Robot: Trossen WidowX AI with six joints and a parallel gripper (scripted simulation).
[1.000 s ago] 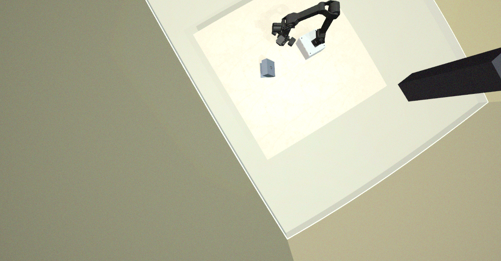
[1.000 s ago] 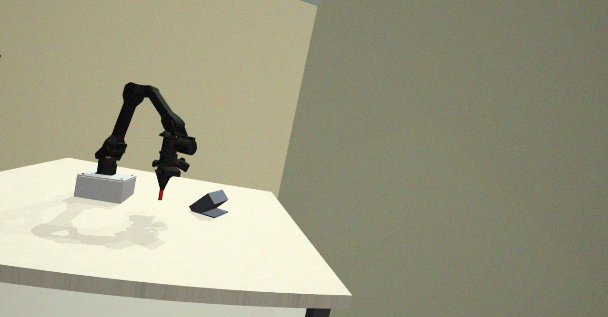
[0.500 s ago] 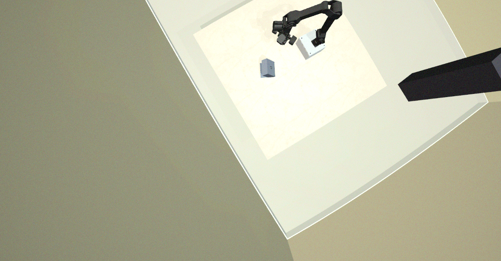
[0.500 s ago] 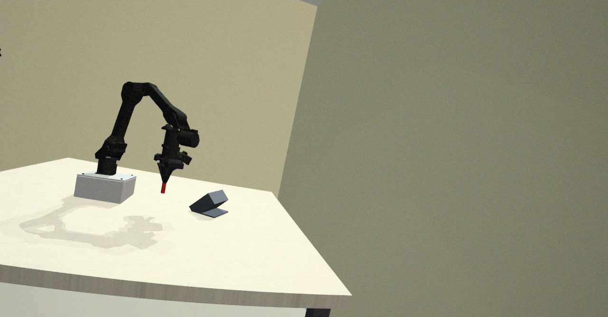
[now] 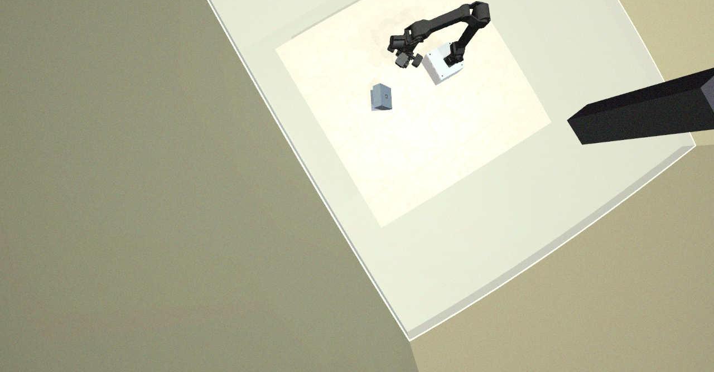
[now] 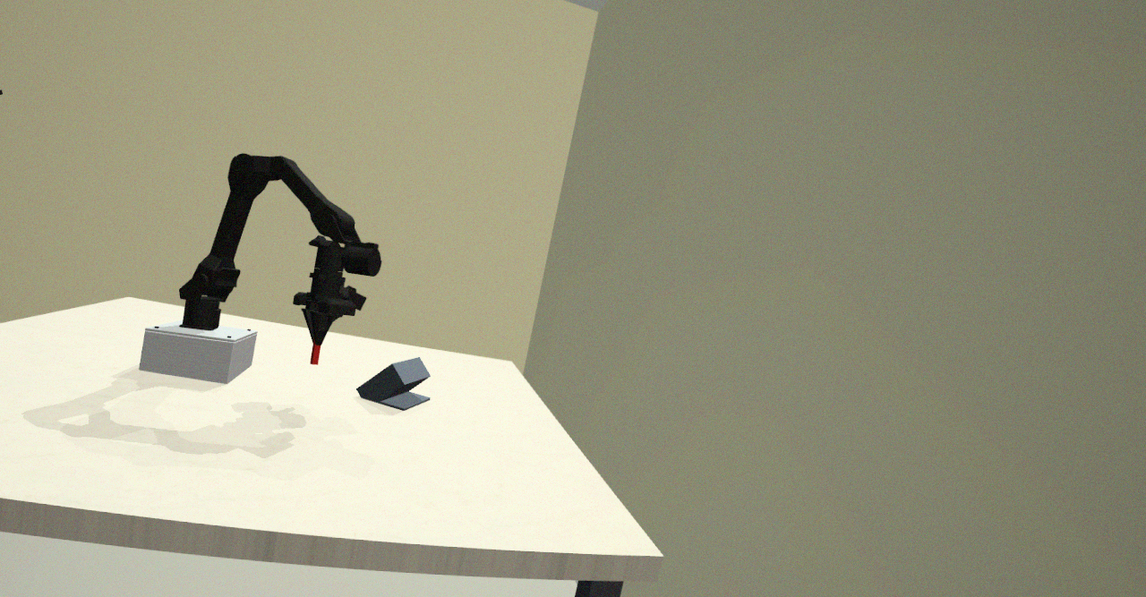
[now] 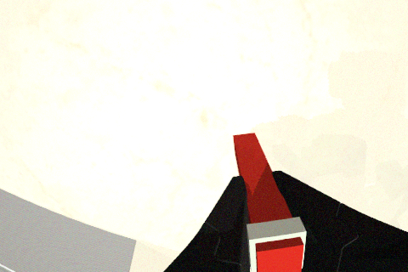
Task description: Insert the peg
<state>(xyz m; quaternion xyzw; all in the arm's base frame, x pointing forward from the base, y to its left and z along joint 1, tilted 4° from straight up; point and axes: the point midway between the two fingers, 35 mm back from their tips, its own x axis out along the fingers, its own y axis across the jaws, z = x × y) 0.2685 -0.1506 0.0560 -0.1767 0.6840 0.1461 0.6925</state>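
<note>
The red peg (image 6: 314, 354) (image 7: 251, 155) has flat sides and a pale grey-white collar (image 7: 276, 229) near its top end. My gripper (image 6: 319, 343) (image 7: 257, 183) is shut on the peg, with one black finger on each side of it below the collar. The peg hangs nearly upright above the table, its bottom end pointing down. In the top view the peg is hidden under the hand. The blue-grey sloped panel block (image 5: 377, 95) (image 6: 390, 381) stands apart from the peg. Its small hole (image 5: 385, 96) shows in the face in the top view and is empty.
The arm's white-grey base box (image 5: 434, 69) (image 6: 183, 353) (image 7: 59, 223) stands on the table (image 5: 449, 130) (image 6: 481, 473), on the other side of the peg from the panel in the exterior view. A dark beam (image 5: 638, 115) juts in from the right in the top view.
</note>
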